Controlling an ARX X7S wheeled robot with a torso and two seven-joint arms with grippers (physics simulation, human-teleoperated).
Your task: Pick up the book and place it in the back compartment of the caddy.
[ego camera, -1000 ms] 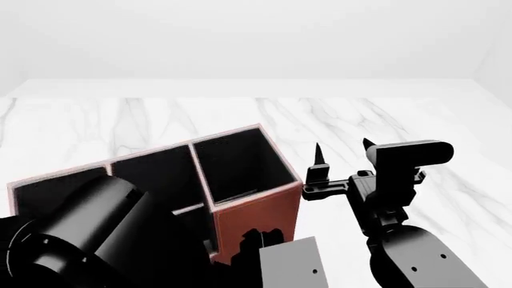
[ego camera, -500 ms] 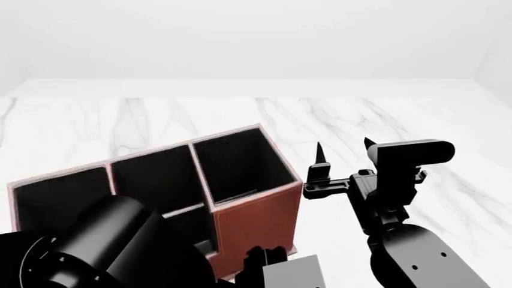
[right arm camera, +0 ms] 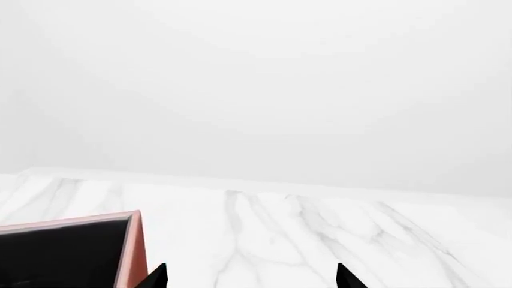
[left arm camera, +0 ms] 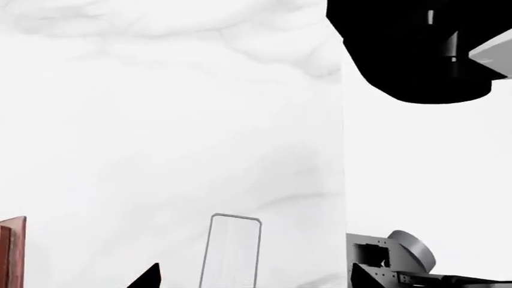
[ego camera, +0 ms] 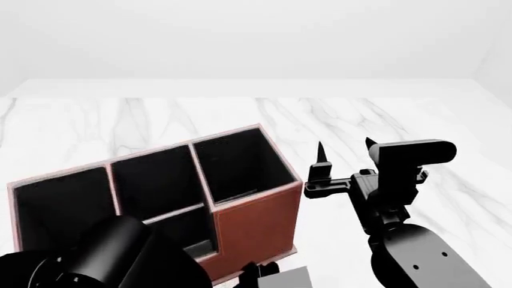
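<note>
Standing on the white marble table (ego camera: 416,120), the caddy (ego camera: 256,222) shows black cells and no readable lettering. Just beside its tall end, the right gripper (ego camera: 344,146) hovers spread wide, holding nothing. The right gripper shows only two parted tips over the table, nothing between them. The book shows as a pale slab in the left wrist view.

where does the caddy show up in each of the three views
Head view: the caddy fills the lower left, beside the right gripper.
Right wrist view: only its corner, bottom left.
Left wrist view: a red-brown sliver at the bottom left edge.
Shared landmark: the white marble table.
</note>
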